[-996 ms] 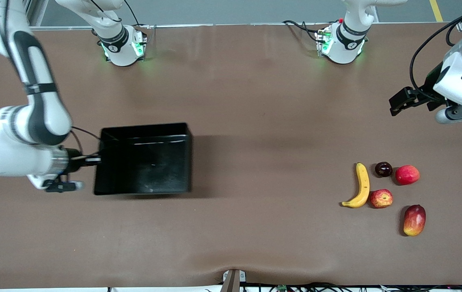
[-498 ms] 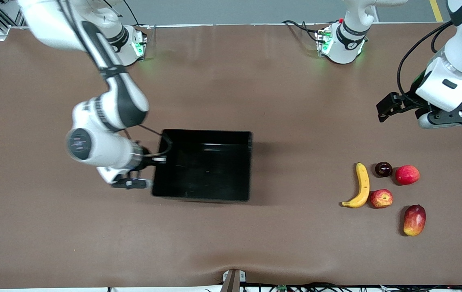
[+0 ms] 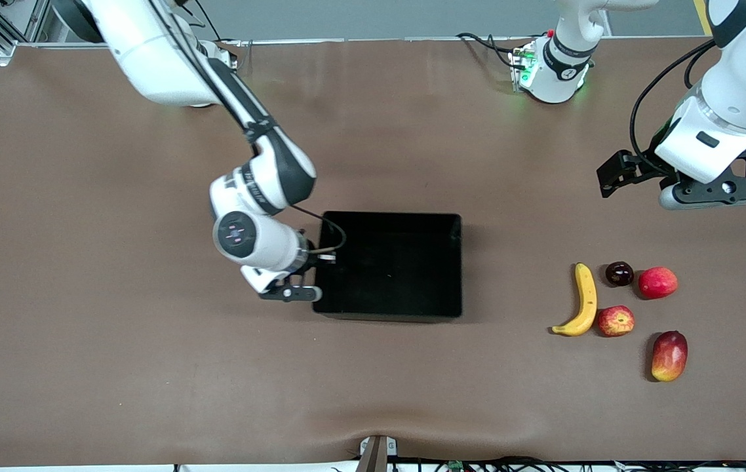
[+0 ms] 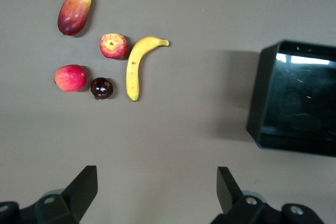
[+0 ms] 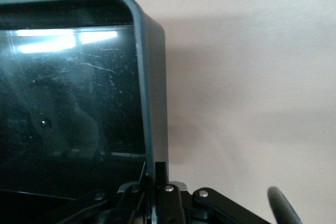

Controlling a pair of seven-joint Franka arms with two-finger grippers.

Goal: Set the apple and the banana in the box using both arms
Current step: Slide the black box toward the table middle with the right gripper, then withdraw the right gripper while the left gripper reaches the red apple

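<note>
The black box [image 3: 406, 288] stands mid-table, and its floor is bare. My right gripper [image 3: 321, 257] is shut on the box's wall at the right arm's end; in the right wrist view, the right gripper [image 5: 157, 170] pinches the thin wall of the box [image 5: 151, 77]. The yellow banana [image 3: 584, 301] lies toward the left arm's end with the streaked apple [image 3: 615, 321] touching its curve. My left gripper [image 3: 611, 176] hangs open and empty over bare table between that arm's base and the fruit. From the left gripper [image 4: 156, 171], the wrist view takes in the banana [image 4: 135, 66], apple [image 4: 114, 45] and box [image 4: 299, 103].
Beside the banana and apple lie a dark plum [image 3: 619, 273], a pinkish-red round fruit [image 3: 658, 282] and a red-yellow mango [image 3: 669, 355]. The table's brown top lies flat at the front edge near a small bracket [image 3: 377, 449].
My right arm has dragged the box a long way across the table toward the left arm's end. The left gripper has drifted slightly toward the table's middle, still open.
</note>
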